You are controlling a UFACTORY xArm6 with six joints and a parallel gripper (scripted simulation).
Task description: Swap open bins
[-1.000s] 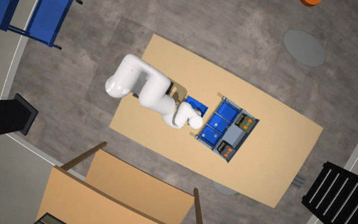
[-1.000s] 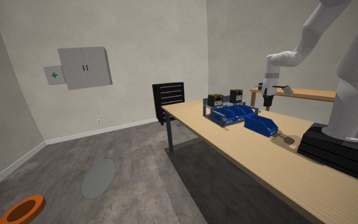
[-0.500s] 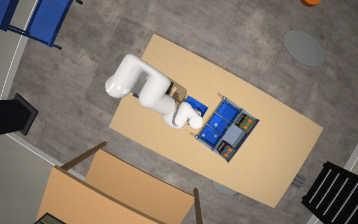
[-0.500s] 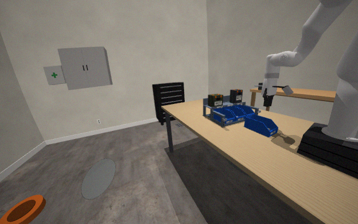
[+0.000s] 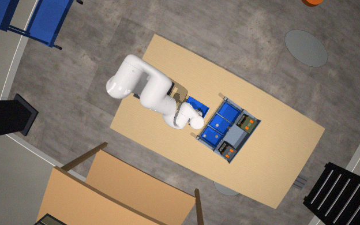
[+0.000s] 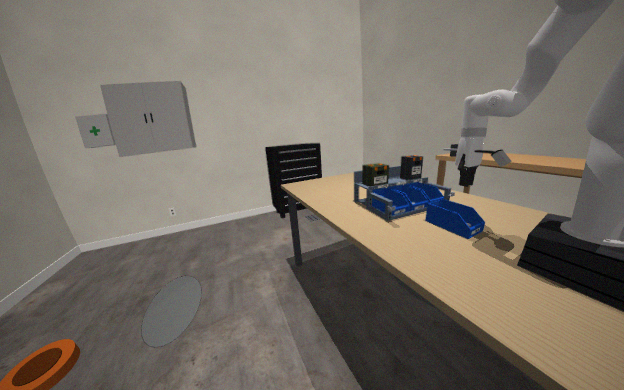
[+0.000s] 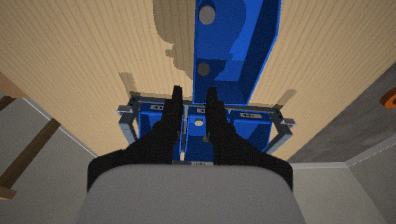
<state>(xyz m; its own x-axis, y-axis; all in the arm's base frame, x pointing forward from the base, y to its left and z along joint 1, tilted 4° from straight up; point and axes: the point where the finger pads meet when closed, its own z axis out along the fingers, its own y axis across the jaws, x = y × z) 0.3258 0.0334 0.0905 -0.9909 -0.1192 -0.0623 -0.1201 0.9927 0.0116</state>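
Observation:
The grey shelf holds three blue bins in a row. The end bin nearest the green box looks empty. The middle bin and the far end bin hold grey parts. Another blue bin with grey parts stands on the table in front of the shelf. My gripper hangs well above the table in front of the shelf, by the loose bin. Its fingers are a little apart and hold nothing. In the top view the arm hides it.
A green box and a black box stand on the shelf's upper board behind the bins. The arm's black base sits on the table beyond the loose bin. A second wooden table stands behind.

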